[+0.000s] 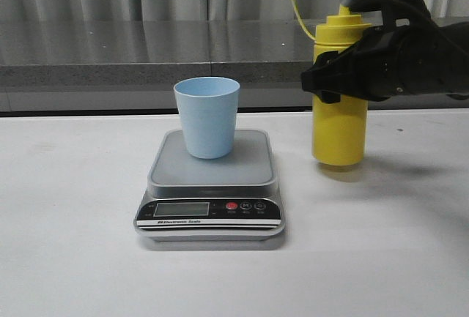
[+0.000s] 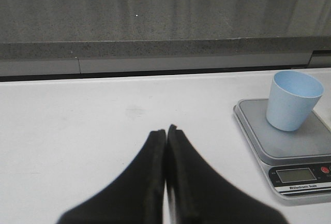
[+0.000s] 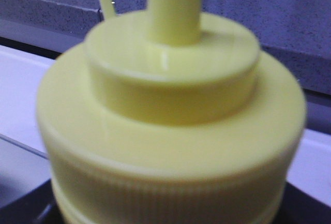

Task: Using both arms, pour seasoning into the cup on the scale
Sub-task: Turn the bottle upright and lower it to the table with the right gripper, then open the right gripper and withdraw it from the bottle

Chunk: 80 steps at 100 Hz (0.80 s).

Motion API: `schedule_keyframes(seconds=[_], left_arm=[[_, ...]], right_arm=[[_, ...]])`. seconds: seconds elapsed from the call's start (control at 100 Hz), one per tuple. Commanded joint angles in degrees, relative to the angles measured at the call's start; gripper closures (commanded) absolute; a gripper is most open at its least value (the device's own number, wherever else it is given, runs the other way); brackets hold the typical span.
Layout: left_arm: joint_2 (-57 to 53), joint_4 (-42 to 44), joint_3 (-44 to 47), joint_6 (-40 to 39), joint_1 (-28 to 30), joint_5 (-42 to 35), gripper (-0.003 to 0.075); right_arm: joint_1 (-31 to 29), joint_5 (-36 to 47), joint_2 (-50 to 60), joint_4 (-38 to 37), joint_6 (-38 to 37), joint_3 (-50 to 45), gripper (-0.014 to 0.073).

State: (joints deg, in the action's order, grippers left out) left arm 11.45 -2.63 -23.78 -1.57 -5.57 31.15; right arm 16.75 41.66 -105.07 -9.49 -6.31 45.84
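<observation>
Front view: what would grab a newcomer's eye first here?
The tall yellow seasoning bottle at the right, upright and gripped around its upper body by the right claw. Next, the pale blue cup standing on the scale mid-table. The left claw is shut, away from both.

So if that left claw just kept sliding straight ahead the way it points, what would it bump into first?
Probably nothing on the table. The left gripper, shut, points over bare white surface toward the grey ledge at the far edge. The scale and cup sit well off to one side. Depth is hard to judge.
</observation>
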Motion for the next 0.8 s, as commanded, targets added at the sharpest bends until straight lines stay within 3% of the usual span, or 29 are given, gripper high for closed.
schedule_keyframes(seconds=[0.0, 0.27, 0.37, 0.46, 0.68, 0.79], left_arm=[[0.5, -0.2, -1.4, -0.4, 0.1, -4.6, 0.0741], [0.5, -0.2, -1.4, -0.4, 0.1, -4.6, 0.0741], [0.5, -0.2, -1.4, -0.4, 0.1, -4.6, 0.0741], [0.5, -0.2, -1.4, -0.4, 0.1, -4.6, 0.0741], [0.5, -0.2, -1.4, -0.4, 0.1, -4.6, 0.0741], [0.5, -0.2, -1.4, -0.4, 0.1, -4.6, 0.0741]], right_arm=[[-0.4, 8.6, 0.6, 0.4, 0.7, 1.0, 0.0653], [-0.4, 11.7, -1.7, 2.0, 0.6, 1.0, 0.0648], [-0.4, 11.6, -2.1, 2.1, 0.6, 1.0, 0.0594], [-0.4, 11.4, -2.1, 2.1, 0.6, 1.0, 0.047], [-0.4, 11.7, -2.0, 2.1, 0.6, 1.0, 0.0041], [-0.4, 11.7, -1.9, 2.1, 0.6, 0.9, -0.0072]])
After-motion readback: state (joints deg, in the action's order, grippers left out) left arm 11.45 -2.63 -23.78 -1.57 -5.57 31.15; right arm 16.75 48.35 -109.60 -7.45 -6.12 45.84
